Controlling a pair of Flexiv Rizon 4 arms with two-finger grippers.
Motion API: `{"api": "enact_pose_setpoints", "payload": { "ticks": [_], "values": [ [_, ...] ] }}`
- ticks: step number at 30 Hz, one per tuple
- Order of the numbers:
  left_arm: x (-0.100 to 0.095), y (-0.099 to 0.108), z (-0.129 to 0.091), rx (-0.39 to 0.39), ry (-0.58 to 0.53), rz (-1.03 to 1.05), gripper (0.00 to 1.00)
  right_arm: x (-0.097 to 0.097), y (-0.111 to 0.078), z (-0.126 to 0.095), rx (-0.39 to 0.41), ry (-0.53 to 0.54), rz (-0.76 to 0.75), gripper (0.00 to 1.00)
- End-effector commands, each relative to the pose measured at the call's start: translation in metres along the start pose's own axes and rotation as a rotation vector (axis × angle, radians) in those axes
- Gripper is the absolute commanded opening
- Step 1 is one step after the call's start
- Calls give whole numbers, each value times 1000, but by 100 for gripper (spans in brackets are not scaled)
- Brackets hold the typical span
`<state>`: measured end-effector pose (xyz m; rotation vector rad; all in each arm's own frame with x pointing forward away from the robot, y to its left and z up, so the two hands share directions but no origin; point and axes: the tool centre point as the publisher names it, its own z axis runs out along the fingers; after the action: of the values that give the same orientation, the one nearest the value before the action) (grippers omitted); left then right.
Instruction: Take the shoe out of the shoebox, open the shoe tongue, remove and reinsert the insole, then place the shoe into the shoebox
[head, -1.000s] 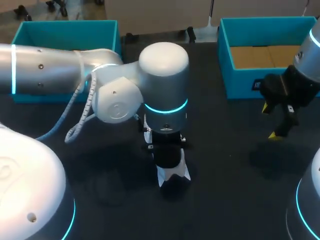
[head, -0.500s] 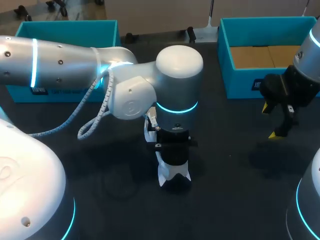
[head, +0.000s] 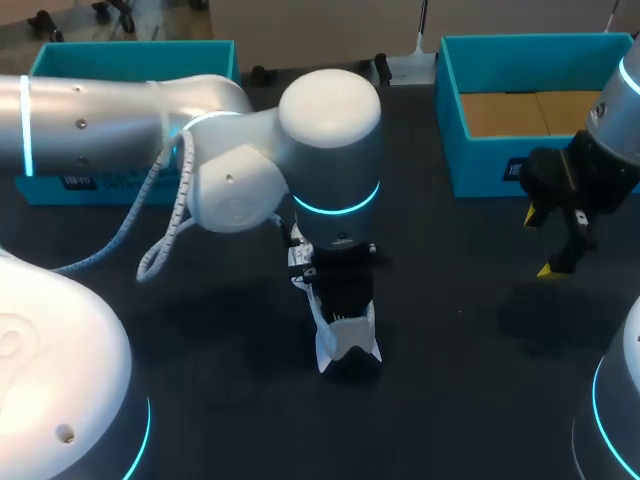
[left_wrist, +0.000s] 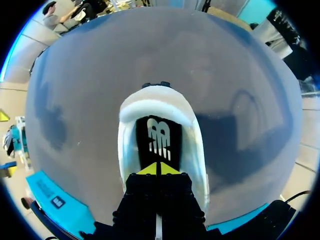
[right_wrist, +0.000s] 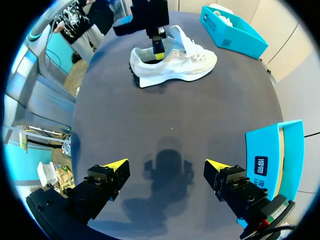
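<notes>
A white sneaker (right_wrist: 175, 62) lies on the dark table (head: 460, 340), its heel (head: 347, 345) pointing to the front edge. My left gripper (left_wrist: 159, 169) stands straight above it, shut, with its yellow tips down in the shoe's opening at the black insole (left_wrist: 156, 142). I cannot see whether the tips pinch anything. From the head camera the left gripper (head: 341, 322) hides most of the shoe. My right gripper (head: 541, 243) hangs open over bare table at the right, near the right shoebox (head: 500, 160). Its fingers (right_wrist: 112, 170) hold nothing.
A teal shoebox (head: 130, 60) stands at the back left, with something white (right_wrist: 220, 11) in it. The teal box at the back right shows a brown cardboard floor (head: 525, 112). Dark table lies bare between the shoe and my right gripper (right_wrist: 166, 165).
My left arm's wrist shifted and rose a little, while its gripper stayed in the shoe. The right arm has not moved.
</notes>
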<state>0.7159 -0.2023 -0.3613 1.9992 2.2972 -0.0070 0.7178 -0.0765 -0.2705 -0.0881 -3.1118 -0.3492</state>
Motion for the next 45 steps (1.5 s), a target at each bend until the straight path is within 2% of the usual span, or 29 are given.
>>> {"api": "enact_pose_setpoints", "payload": {
  "ticks": [1,9,10,11,12,14,15,27,36,45],
  "values": [
    [1,0,-3,-13,5,-11,0,1,0,0,1,-1,1,100],
    [4,6,7,-18,56,-60,0,1,0,0,1,-1,1,100],
    [5,7,9,-15,55,-65,5,1,0,0,1,-1,1,100],
    [4,9,11,-10,57,-71,19,1,0,0,1,-1,1,100],
    [4,9,12,-12,64,-80,40,1,0,0,1,-1,1,100],
    [5,10,12,-6,64,-86,93,1,0,0,1,-1,1,100],
    [6,10,11,-6,66,-90,100,1,0,0,1,-1,1,100],
    [23,4,-3,13,47,-156,100,1,0,0,1,-1,1,100],
    [20,2,-10,12,29,-148,100,1,0,0,1,-1,1,100],
    [15,11,-19,24,19,-138,100,1,0,0,1,-1,1,100]
  ]
}}
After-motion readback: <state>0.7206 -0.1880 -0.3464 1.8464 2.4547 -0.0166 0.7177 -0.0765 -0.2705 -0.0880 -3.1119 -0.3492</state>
